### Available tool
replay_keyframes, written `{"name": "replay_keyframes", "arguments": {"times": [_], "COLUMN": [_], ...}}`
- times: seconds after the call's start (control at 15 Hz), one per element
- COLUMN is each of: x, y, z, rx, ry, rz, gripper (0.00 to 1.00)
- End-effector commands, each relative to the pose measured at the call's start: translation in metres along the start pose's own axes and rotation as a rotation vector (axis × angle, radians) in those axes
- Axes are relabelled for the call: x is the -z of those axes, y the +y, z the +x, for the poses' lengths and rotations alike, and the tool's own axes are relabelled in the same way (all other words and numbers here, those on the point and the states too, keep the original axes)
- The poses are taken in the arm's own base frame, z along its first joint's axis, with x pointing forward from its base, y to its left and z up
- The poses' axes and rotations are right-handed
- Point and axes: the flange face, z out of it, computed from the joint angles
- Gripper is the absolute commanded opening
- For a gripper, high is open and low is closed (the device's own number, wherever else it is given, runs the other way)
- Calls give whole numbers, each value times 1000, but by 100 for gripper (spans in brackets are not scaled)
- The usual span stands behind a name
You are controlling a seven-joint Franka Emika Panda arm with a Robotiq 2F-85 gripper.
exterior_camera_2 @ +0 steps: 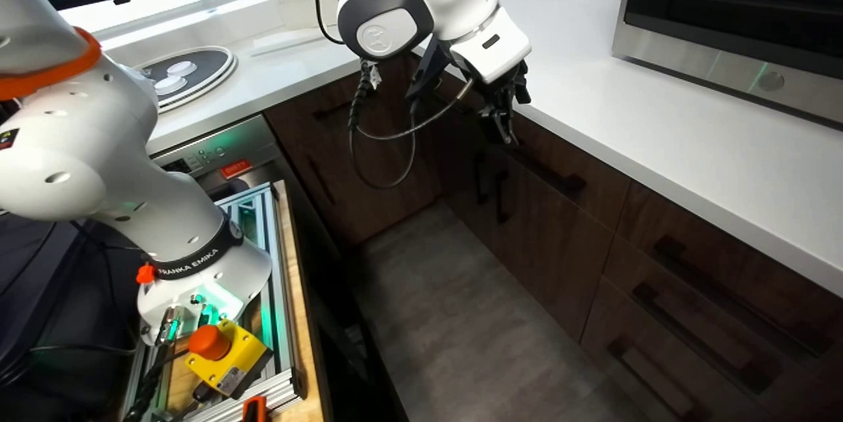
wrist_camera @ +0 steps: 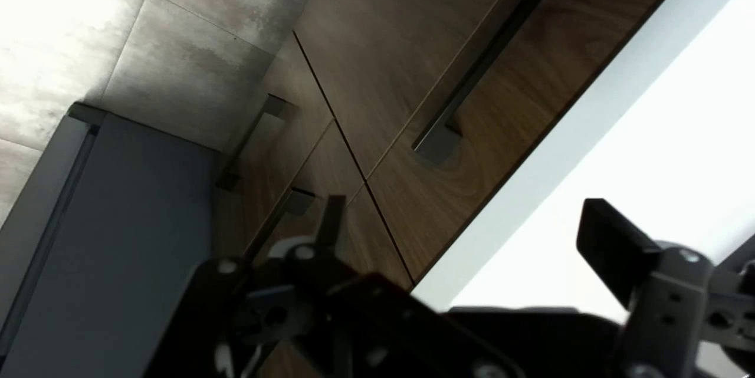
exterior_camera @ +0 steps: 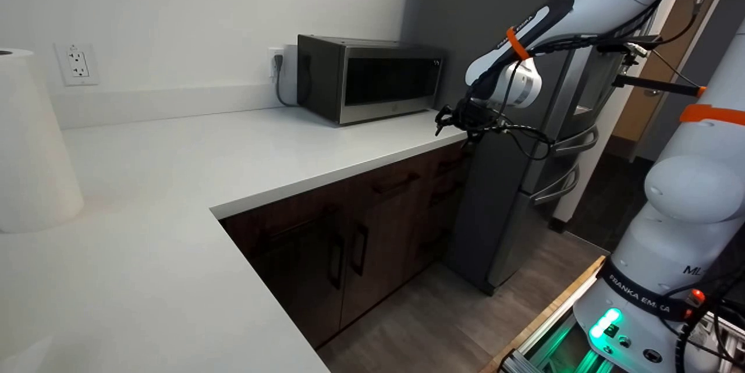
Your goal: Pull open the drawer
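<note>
Closed drawers with dark brown wood fronts sit under the white countertop; no white inside shows. A wide drawer point(exterior_camera: 372, 180) with a dark bar handle sits above a cabinet door. It also shows in an exterior view point(exterior_camera_2: 602, 188) and in the wrist view point(wrist_camera: 519, 115). Beside it, toward the fridge, is a stack of drawers whose top drawer point(exterior_camera_2: 731, 261) has its own bar handle. I cannot tell which one the task means. My gripper point(wrist_camera: 464, 201) is open and empty, its fingers wide apart near the counter edge, touching no handle. It shows in both exterior views point(exterior_camera: 451, 138) point(exterior_camera_2: 517, 120).
A microwave point(exterior_camera: 390, 82) stands on the counter point(exterior_camera: 262, 152) by the tall grey fridge point(exterior_camera: 495, 204). Cabinet doors with vertical handles point(exterior_camera: 359, 248) lie below the drawer. A paper towel roll point(exterior_camera: 35, 146) stands on the counter. Cables hang in a loop point(exterior_camera_2: 411, 152) from the wrist.
</note>
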Motion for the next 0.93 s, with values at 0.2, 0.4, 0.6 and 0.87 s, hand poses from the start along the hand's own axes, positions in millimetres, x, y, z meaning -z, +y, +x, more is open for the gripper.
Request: {"name": "replay_keyframes", "arguments": {"times": [0.2, 0.4, 0.6, 0.87], "x": [-45, -72, -103, -136], "y": [-14, -10, 6, 21], "z": [-17, -20, -21, -12], "rx": [-110, -178, -237, -267], "ry": [-71, -93, -119, -113], "rz": [80, 109, 106, 139], "gripper": [100, 100, 100, 100]}}
